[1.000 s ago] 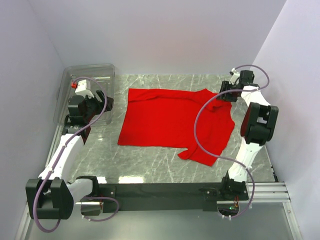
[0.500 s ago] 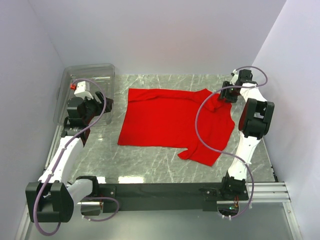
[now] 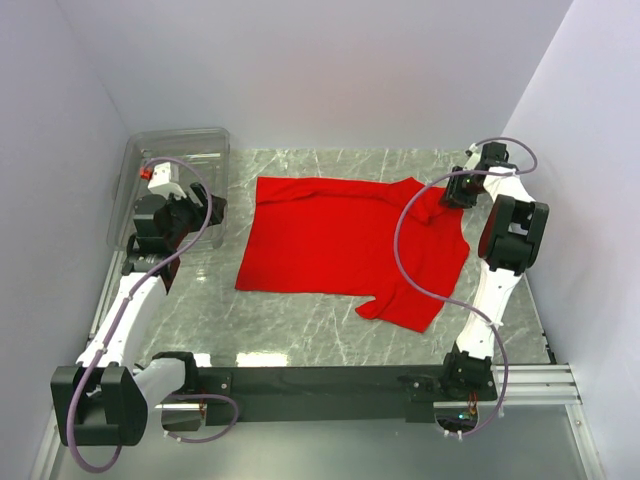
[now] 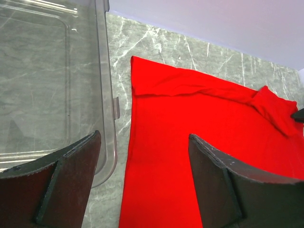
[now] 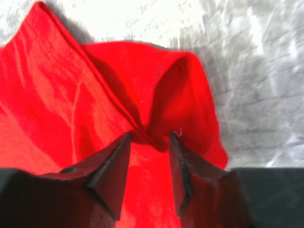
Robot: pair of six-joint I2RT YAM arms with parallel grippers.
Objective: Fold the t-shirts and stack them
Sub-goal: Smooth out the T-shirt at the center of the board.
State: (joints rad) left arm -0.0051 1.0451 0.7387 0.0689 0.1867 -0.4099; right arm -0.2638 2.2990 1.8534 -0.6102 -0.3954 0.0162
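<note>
Black-fingered right gripper (image 5: 149, 137): narrowed to a slim gap, tips down on a raised fold at the far right corner of the plain bright red cloth t-shirt (image 3: 340, 240); cannot tell whether the fold is pinched.

Black-fingered left gripper (image 4: 142, 140): spread wide, holding nothing, hovering above the right rim of the clear rectangular plastic bin (image 4: 105, 85), just left of the t-shirt's left edge.

T-shirt: lies spread mostly flat on the grey veined marble tabletop (image 3: 300, 335), between the two arms, far edge folded over in a narrow band, one sleeve sticking out at the near right.

Bin: sits at the far left corner of the tabletop, apart from the t-shirt.
</note>
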